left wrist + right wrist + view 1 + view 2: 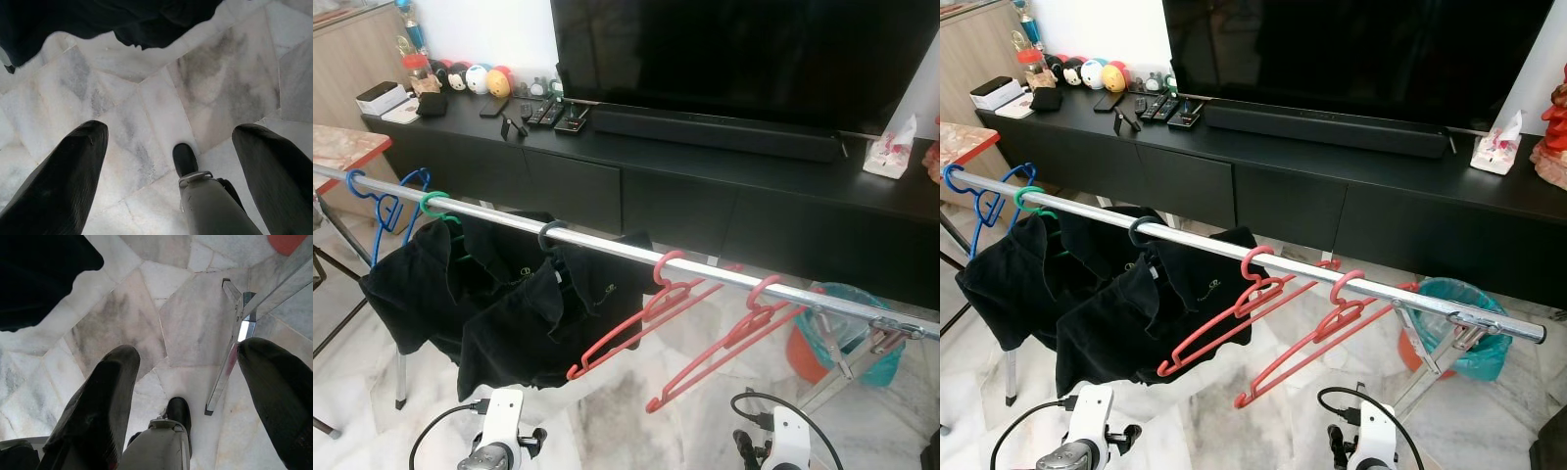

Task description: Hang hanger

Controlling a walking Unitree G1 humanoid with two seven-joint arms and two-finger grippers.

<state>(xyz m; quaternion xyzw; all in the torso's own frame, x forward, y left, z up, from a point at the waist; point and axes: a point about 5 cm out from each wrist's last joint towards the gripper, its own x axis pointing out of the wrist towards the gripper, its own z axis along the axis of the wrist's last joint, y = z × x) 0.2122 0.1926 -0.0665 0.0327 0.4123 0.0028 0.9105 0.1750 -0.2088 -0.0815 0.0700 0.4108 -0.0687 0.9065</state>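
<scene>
Hanging already on the rail (pixel 607 245): two red hangers, one (pixel 646 318) near centre, the other (pixel 734 338) just beside it toward 3 o'clock, both tilting with their low ends swinging toward 7 o'clock. Further along toward 9 o'clock, carrying two black shirts (pixel 499 304) on a green hanger (pixel 433 204) and a dark one, with a blue hanger (pixel 382 206) at the far end. Looking light, thin and stiff, likely smooth plastic, so sliding and swinging freely at a nudge; best pinching at the neck just under the hook, or on the straight shoulder bar, not the hook itself. Left hand (pixel 171 171) hanging low over the marble floor (pixel 161 103), fingers spread wide and grasping nothing; right hand (pixel 188 396) likewise released and empty, near the rack's leg (pixel 230 362).
</scene>
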